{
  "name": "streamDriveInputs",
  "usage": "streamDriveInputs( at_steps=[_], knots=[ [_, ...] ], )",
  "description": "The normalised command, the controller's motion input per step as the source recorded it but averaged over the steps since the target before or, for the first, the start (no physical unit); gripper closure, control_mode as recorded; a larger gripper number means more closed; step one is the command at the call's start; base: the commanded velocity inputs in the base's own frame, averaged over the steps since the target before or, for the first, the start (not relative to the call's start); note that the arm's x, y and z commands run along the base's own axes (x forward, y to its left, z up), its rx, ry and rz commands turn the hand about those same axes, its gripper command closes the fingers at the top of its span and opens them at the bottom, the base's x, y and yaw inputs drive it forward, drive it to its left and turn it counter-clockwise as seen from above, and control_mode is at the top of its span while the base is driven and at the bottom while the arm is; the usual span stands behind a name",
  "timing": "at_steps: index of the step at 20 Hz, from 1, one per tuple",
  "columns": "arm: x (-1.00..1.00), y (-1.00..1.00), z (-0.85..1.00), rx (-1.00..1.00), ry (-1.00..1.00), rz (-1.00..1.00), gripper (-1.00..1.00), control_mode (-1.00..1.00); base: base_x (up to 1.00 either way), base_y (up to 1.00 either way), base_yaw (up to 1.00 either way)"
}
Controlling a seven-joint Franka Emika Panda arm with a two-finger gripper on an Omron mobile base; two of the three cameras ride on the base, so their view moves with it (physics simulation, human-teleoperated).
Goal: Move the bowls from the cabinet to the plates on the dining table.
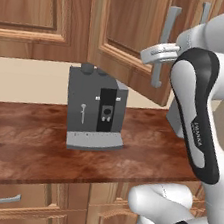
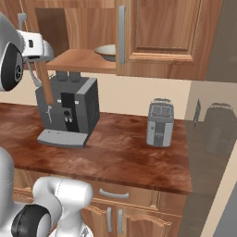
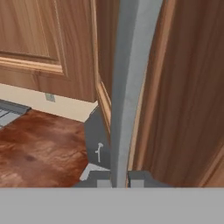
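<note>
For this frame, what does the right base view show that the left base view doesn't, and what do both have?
The right base view alone has a shallow cream-beige bowl on the open brown wooden cabinet's shelf. Both views have the gripper, shut on the cabinet door's long grey bar handle. Both have the grey-and-black coffee machine and the silver two-slot toaster on the reddish-brown wood-grain counter.

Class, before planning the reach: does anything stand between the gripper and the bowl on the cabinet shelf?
Yes. The gripper is shut on the door handle, and that partly open cabinet door stands between it and the bowl.
</note>
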Motion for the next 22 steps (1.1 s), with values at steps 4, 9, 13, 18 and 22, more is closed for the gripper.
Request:
streamDriveInputs(
  at_steps=[4,9,13,18,22],
  knots=[
    [0.0,0.0,0.0,0.0,0.0,0.0,-1.0,-1.0,0.0,0.0,0.0],
    [-0.05,0.0,0.0,0.0,0.0,0.0,-1.0,-1.0,0.0,0.0,0.0],
    [-0.57,-0.14,0.01,0.0,-0.01,0.0,-1.0,-1.0,0.0,0.0,0.0],
    [-0.8,-0.3,0.01,0.0,0.0,-0.01,-1.0,-1.0,0.0,0.0,0.0],
    [-0.76,-0.42,0.02,0.01,0.0,-0.05,-1.0,-1.0,0.0,0.0,0.0]
  ],
)
